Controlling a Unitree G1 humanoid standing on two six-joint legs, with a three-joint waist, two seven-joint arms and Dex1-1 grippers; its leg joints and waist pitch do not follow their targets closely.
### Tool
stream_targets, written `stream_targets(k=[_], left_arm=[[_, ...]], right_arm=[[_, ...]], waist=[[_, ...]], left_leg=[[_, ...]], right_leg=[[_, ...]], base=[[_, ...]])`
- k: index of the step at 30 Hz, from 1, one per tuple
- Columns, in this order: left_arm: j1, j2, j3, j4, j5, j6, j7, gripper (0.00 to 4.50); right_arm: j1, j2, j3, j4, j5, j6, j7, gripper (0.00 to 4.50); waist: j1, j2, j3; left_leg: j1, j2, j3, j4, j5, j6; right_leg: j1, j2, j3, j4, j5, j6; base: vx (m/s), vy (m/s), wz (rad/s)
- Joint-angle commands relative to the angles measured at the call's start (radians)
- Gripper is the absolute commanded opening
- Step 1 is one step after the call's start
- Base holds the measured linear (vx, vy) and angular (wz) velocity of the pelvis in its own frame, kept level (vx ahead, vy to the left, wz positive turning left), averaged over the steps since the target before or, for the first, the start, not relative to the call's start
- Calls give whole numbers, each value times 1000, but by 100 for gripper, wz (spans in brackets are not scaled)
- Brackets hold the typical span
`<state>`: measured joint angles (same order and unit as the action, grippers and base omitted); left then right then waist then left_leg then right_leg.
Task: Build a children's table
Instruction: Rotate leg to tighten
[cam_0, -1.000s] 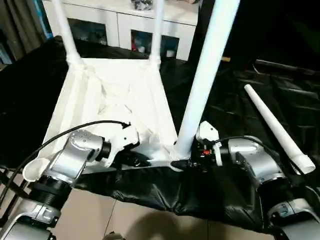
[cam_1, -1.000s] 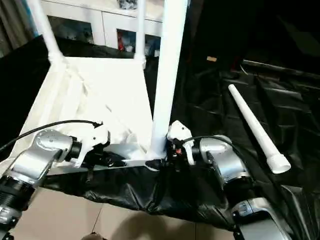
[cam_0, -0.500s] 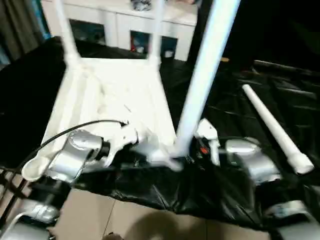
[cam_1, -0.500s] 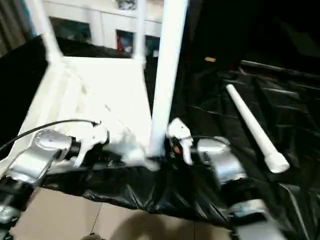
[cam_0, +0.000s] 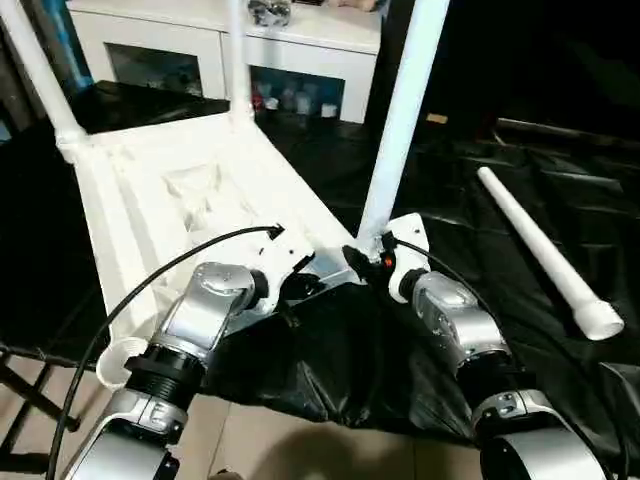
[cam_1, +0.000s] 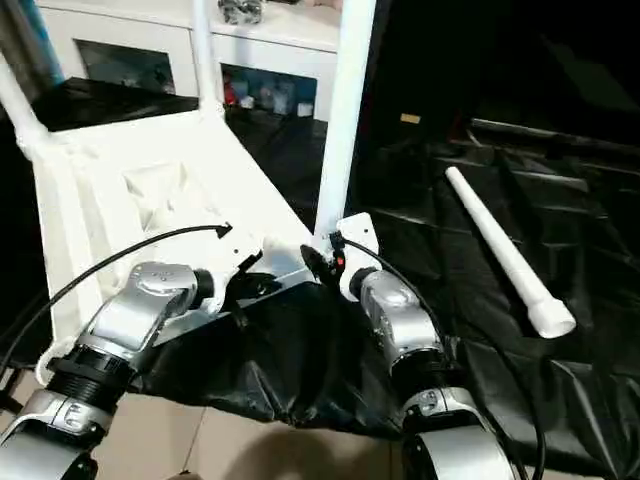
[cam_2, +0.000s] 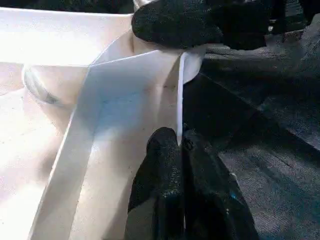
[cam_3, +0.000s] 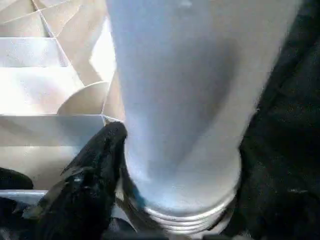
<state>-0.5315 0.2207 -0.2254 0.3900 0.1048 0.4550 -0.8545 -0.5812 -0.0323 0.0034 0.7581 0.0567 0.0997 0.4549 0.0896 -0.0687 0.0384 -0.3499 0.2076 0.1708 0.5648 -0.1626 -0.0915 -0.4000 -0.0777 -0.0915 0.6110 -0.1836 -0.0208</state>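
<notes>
The upturned table (cam_0: 190, 190) lay on black sheeting. The left end effector (cam_2: 181, 142) pinched its rim; the right end effector (cam_0: 362, 262) clasped the near leg (cam_0: 400, 120). Loosening could tip that leg from its socket.

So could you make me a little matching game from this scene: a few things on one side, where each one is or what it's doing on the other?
Things:
1. loose leg
2. left gripper
3. right gripper
4. cabinet

States:
A. around the base of the near upright leg
B. shut on the thin rim of the tabletop
C. lying on the black sheet
D. standing behind the table, with glass doors

Pairs: 1-C, 2-B, 3-A, 4-D
</notes>
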Motion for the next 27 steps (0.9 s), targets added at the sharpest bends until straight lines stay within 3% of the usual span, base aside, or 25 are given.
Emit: stream_targets(k=[1, 3, 10, 18, 20, 26, 27], left_arm=[[3, -60, -44, -44, -71, -48, -45, 0], [14, -32, -39, -63, -84, -59, -82, 0], [35, 45, -38, -98, -113, -99, -201, 0], [38, 156, -36, -103, -152, -135, -383, 0], [36, 167, -37, -102, -155, -141, -402, 0], [37, 199, -51, -101, -160, -150, -466, 0], [36, 203, -52, -98, -159, -154, -468, 0]], right_arm=[[0, 68, 66, 10, 13, 9, 94, 355], [5, 39, 73, -12, 27, 2, 165, 389], [41, -61, 121, -105, 61, -12, 400, 389], [83, -203, 209, -240, 94, 29, 742, 389], [85, -216, 223, -250, 90, 37, 770, 389], [94, -245, 270, -275, 76, 47, 829, 345], [97, -247, 275, -274, 69, 43, 833, 331]], waist=[[2, 1, -51], [1, 1, -50], [4, 2, -50], [23, 5, -47], [23, 4, -46], [22, 5, -47], [22, 9, -45]], left_leg=[[-1, 23, -3, -62, -240, 20], [-3, 23, -3, -62, -248, 22], [-1, 25, -2, -62, -239, 38], [5, 28, 0, -61, -247, 42], [1, 28, -1, -63, -243, 43], [2, 29, -1, -62, -237, 35], [3, 29, -1, -63, -243, 32]], right_leg=[[46, -69, 54, -84, -289, -126], [48, -69, 53, -85, -298, -127], [47, -67, 55, -82, -266, -146], [45, -68, 57, -83, -278, -155], [47, -67, 56, -80, -274, -153], [47, -67, 56, -78, -257, -164], [45, -68, 56, -79, -264, -166]], base=[[0, 0, 0], [0, 0, 0], [0, 0, 0], [0, 0, 0], [0, 0, 0], [0, 0, 0], [0, 0, 0]])
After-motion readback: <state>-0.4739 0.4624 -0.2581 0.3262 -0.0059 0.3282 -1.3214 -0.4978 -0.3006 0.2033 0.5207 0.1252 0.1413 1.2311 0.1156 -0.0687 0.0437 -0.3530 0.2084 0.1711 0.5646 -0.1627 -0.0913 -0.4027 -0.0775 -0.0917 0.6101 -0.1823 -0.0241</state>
